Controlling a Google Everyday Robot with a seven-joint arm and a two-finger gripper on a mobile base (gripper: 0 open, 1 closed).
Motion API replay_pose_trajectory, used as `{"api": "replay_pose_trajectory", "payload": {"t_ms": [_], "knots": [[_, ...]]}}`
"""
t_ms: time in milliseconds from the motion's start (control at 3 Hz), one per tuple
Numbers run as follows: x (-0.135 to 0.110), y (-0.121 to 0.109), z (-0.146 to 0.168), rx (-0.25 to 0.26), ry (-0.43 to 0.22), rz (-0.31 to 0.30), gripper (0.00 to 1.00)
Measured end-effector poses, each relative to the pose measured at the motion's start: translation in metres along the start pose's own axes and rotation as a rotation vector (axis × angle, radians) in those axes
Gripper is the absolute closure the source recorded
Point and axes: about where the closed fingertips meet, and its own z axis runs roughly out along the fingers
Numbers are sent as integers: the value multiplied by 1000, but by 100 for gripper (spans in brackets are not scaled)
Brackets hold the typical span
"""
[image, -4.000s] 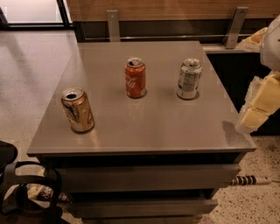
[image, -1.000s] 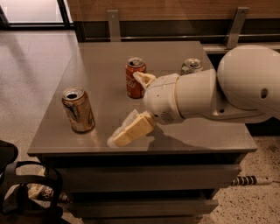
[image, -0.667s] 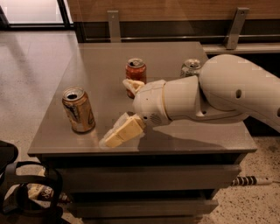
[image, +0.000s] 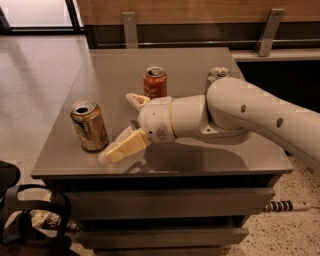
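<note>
A tan and brown can (image: 89, 125) stands upright near the front left of the grey table (image: 105, 70), its top opened. My gripper (image: 125, 125) reaches across the table from the right and sits open just right of that can, empty. One cream finger (image: 126, 146) lies low near the table's front edge, the other finger (image: 136, 100) points toward the back. A red can (image: 155, 82) stands behind the gripper. A silver can (image: 217, 75) is partly hidden behind my white arm (image: 240, 110).
The table has drawers below its top. A dark bag (image: 20, 220) with straps lies on the floor at the front left. A wooden wall with metal brackets (image: 129, 27) runs behind the table. A white cylinder (image: 287, 205) lies on the floor at the right.
My arm came in from the right edge and swept left across the table. The gripper has moved closer to the tan can. The cans have not moved.
</note>
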Motion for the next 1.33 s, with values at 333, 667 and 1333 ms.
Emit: {"api": "replay_pose_trajectory", "payload": {"t_ms": [333, 667, 1333], "knots": [[-8, -5, 14, -6, -50, -19, 0], [-15, -3, 21, 6, -96, -40, 0], [-18, 5, 40, 35, -132, -80, 3]]}}
